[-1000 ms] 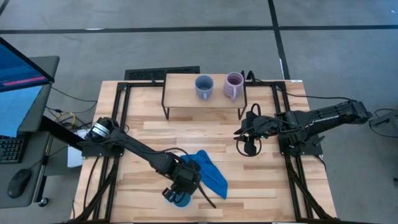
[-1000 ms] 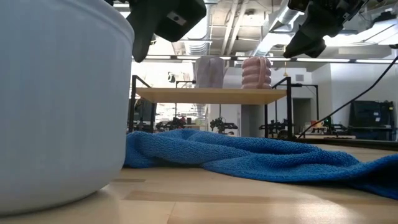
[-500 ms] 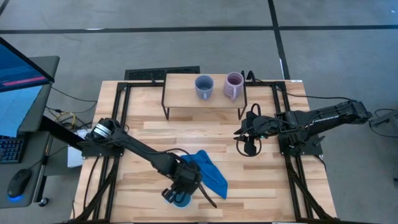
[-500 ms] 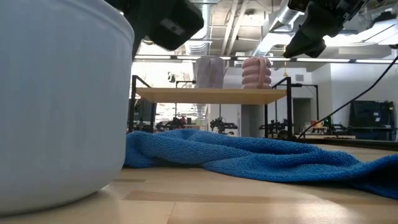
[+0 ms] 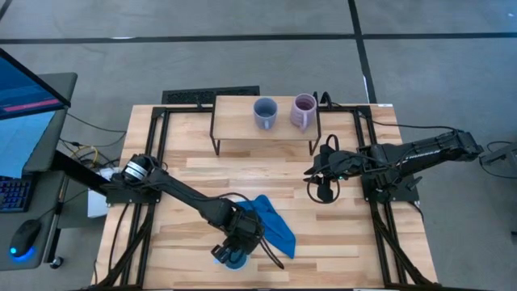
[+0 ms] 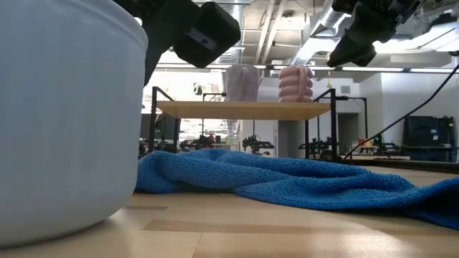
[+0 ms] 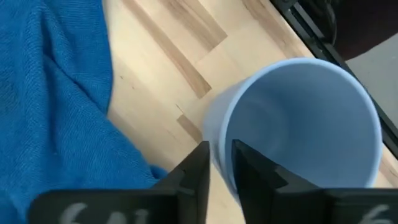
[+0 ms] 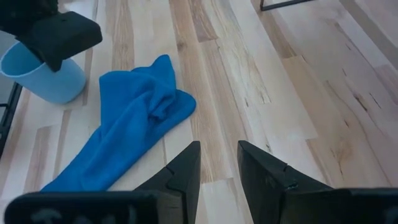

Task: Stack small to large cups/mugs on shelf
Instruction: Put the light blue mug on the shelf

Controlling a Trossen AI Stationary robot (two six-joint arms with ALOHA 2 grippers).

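The bright light blue mug [image 5: 226, 259] stands near the table's near edge, with my left gripper [image 5: 239, 246] shut on its rim. It fills the left of the low view [image 6: 64, 122]. The grey-blue mug [image 5: 265, 113] and the pale purple mug [image 5: 303, 111] stand upright side by side on the light-wood shelf [image 5: 234, 121] at the far edge. My right gripper [image 5: 323, 191] hangs above the table's right half, empty, with a narrow gap between its fingers [image 8: 219, 155]. My left gripper holds the light blue mug by its rim [image 7: 219, 134], on the side toward the blue cloth. One finger [image 7: 249, 163] is inside the mug and one [image 7: 198, 163] outside. The fingers come from above, pointing down. The mug's base is on the table.
A crumpled blue cloth [image 5: 273, 228] lies on the table right beside the light blue mug, toward the right. Black frame rails [image 5: 153, 153] run along both table sides. Bare wood lies between the cloth and the shelf.
My left gripper has shifted a little at the light blue mug's rim, and the mug has moved slightly toward the table's left in the low view. My right arm has kept still.
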